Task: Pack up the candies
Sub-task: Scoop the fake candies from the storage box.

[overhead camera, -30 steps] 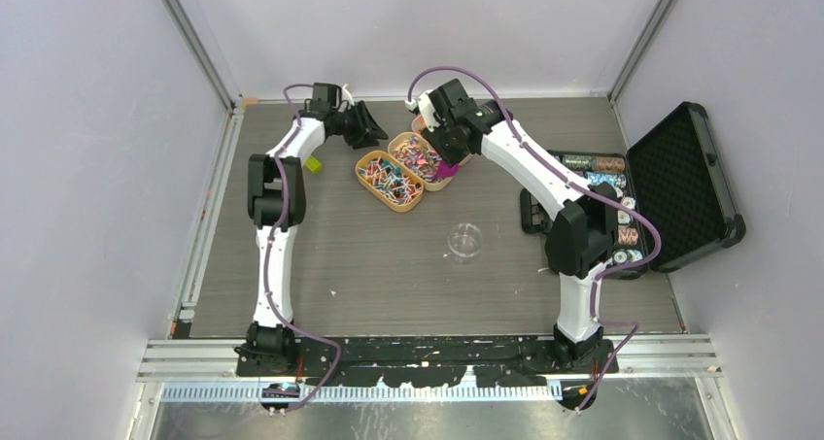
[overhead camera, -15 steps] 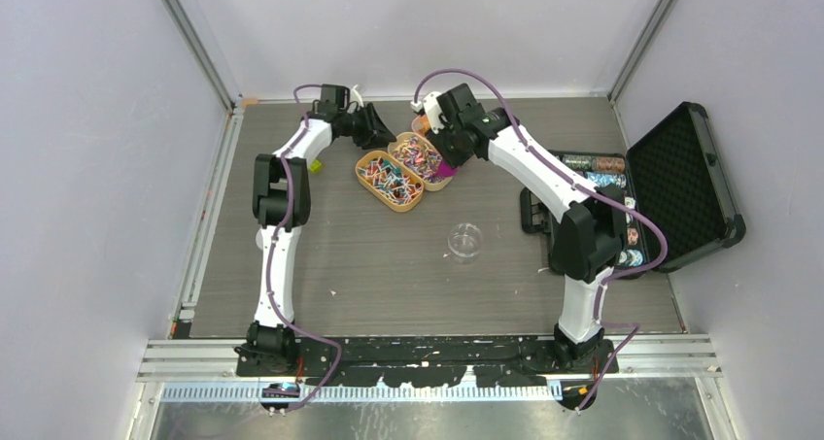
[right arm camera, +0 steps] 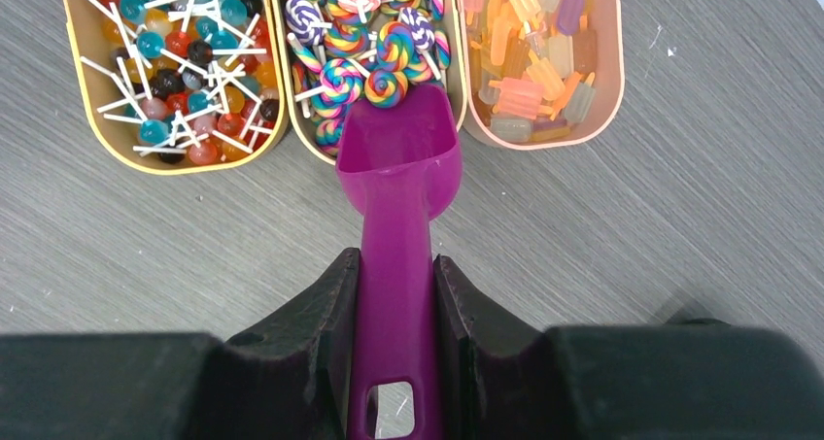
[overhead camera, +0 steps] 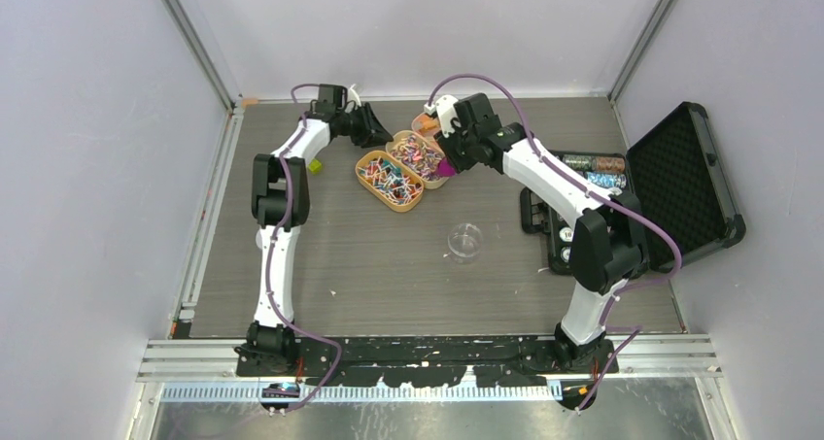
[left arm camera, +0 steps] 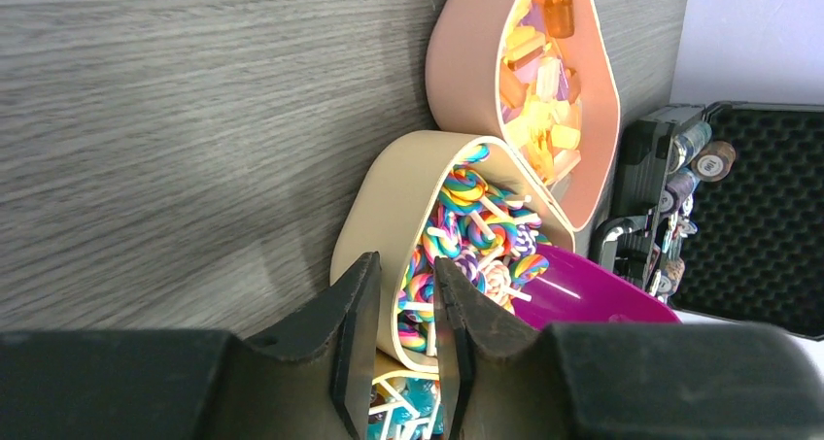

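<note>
Grey wood-grain table (overhead camera: 389, 265) carries a black case (overhead camera: 680, 158) open at the right and three trays (right arm camera: 165, 165) far centre, full of candies (right arm camera: 364, 42). The right gripper (right arm camera: 395, 265) is clamped on the magenta scoop (right arm camera: 398, 168), whose mouth lies in the middle tray (left arm camera: 374, 207). The left gripper (left arm camera: 405, 265) straddles that tray's wall, jaws narrowly apart; whether they pinch it, I cannot tell.

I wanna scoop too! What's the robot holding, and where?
Right gripper clamps the magenta scoop by its handle. Left gripper straddles the swirl-lollipop tray's rim; grip unclear.
</note>
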You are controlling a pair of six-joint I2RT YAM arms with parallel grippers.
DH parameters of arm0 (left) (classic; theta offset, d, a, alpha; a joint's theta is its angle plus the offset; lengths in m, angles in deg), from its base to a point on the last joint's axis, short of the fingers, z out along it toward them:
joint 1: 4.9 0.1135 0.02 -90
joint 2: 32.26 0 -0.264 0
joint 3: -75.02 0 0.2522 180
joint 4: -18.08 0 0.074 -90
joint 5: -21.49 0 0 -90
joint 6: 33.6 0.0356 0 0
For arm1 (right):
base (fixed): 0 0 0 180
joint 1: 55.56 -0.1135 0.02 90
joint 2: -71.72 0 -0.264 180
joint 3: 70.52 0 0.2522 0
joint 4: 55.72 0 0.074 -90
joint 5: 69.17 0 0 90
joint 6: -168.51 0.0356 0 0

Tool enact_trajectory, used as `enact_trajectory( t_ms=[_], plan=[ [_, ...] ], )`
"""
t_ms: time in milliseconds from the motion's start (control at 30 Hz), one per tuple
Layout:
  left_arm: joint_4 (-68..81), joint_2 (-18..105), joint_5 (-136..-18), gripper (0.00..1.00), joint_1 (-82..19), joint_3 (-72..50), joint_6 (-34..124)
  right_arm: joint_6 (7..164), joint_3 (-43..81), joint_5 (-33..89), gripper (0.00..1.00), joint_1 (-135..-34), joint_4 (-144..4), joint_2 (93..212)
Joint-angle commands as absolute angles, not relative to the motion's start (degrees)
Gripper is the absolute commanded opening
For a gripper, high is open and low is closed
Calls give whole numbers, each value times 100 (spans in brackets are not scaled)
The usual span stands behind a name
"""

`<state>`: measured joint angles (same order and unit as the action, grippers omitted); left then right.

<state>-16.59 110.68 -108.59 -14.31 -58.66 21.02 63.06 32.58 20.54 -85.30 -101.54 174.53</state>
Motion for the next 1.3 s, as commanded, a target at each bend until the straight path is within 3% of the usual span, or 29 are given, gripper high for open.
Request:
enact_trajectory(
  t_ms=[0,1267],
  plan=[
    [-1472,11004,-11021,28,-1448,-5834,2188,6294,2885,2347,1,-8488,-9515,17480],
    [-940,10962,-11527,24,-1510,-5565,1949,5903,1162,2435,1,-8398,-7931,16927]
  ],
)
